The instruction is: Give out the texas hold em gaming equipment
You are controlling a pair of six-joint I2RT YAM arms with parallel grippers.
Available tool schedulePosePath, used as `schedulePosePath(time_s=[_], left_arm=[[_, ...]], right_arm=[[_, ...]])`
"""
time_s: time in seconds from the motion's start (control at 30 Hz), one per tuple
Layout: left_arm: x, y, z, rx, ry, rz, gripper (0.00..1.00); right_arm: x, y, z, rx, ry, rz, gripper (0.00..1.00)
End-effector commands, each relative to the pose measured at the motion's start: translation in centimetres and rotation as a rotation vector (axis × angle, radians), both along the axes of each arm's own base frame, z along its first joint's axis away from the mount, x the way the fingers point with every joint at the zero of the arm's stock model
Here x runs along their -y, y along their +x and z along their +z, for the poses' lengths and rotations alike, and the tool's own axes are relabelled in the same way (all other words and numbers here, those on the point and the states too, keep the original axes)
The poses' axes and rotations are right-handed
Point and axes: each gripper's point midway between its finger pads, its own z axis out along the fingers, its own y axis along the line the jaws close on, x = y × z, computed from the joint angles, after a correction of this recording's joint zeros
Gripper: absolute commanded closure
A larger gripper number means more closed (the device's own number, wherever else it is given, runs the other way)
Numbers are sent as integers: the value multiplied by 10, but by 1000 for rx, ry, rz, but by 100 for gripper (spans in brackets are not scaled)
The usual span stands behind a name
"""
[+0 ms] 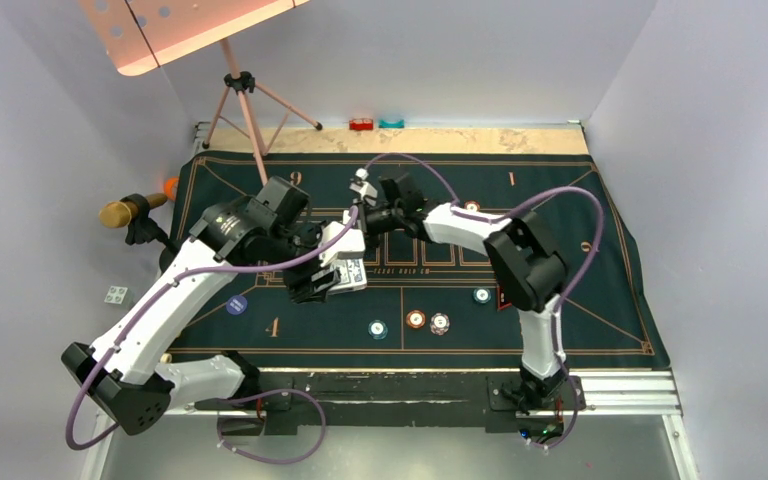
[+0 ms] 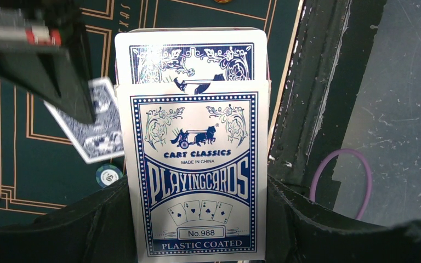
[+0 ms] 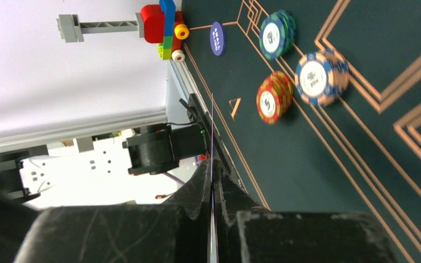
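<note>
Two arms meet over the green mat (image 1: 600,320), each holding cards.

Left arm (image 1: 160,298) folds low at its elbow, climbs to mid-mat and bends its wrist rightward. The left end effector (image 1: 328,275) clamps the sides of an opened card box (image 2: 194,181), with a blue-backed deck (image 2: 192,57) poking from its top. Just beside the box, a single card (image 2: 96,129) hangs pinched in the tightly closed right end effector (image 3: 212,189). The right arm (image 1: 525,265) stands up from its base and stretches left. On the mat's near part lie a blue disc (image 1: 237,304), a teal chip (image 1: 378,328), an orange chip (image 1: 416,319) and a white-red chip (image 1: 440,323). The single card's face is unseen, and it shows only edge-on in the right wrist view. The left fingertips are visible in the lower part of the left wrist view.
</note>
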Motion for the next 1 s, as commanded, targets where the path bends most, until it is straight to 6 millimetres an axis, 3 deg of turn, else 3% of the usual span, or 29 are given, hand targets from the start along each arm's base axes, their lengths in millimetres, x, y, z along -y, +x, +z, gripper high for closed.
schedulePosePath(time_s=[0.0, 0.23, 0.37, 0.57, 0.77, 0.87, 0.97], left_arm=[[5, -3, 19, 40, -64, -21, 100], [4, -5, 20, 43, -66, -25, 100], [3, -6, 20, 46, -67, -28, 100], [3, -8, 21, 46, -69, -29, 100], [1, -9, 18, 37, -61, -30, 100], [2, -10, 16, 32, -60, -32, 100], [1, -10, 16, 29, -57, -32, 100]], right_arm=[[-36, 30, 12, 86, 62, -11, 100], [-72, 78, -14, 94, 73, -100, 100], [-94, 88, -27, 83, 83, -124, 99], [-116, 96, -49, 92, 59, -164, 90], [-111, 100, -72, 91, -27, -195, 76], [-101, 98, -82, 109, -107, -203, 63], [-89, 99, -81, 148, -161, -218, 56]])
